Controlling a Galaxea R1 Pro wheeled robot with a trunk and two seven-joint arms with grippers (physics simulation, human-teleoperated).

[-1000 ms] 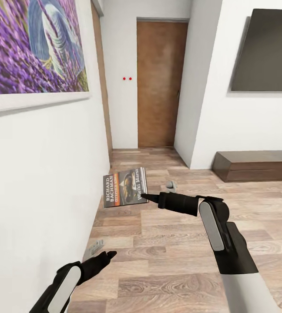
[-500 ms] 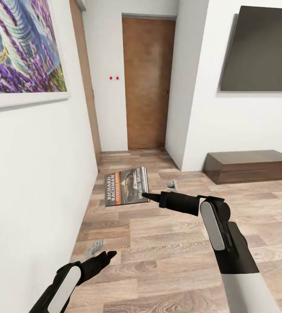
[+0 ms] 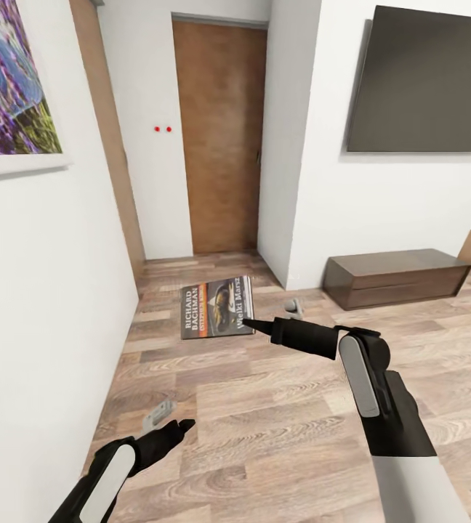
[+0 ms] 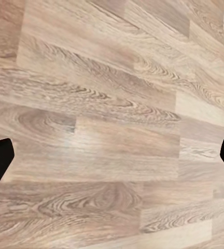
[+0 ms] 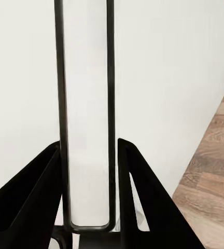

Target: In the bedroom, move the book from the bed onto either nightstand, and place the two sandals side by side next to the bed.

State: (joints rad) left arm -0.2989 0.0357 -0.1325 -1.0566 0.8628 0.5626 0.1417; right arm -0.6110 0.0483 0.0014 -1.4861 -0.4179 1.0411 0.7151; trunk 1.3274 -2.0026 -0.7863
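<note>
Right gripper (image 3: 252,325) clamped on the near edge of the book (image 3: 216,308), held flat above the wooden floor (image 3: 279,407), cover up, in front of the brown door (image 3: 221,138). In the right wrist view, both fingers (image 5: 138,181) pressed against the black covers, one on each side. Left gripper (image 3: 181,427) low at the near left, fingers apart, empty. No bed or nightstand here. Best to hold the grip firm, keep the book level, turn the base slowly, and stay off the left wall (image 3: 39,305).
</note>
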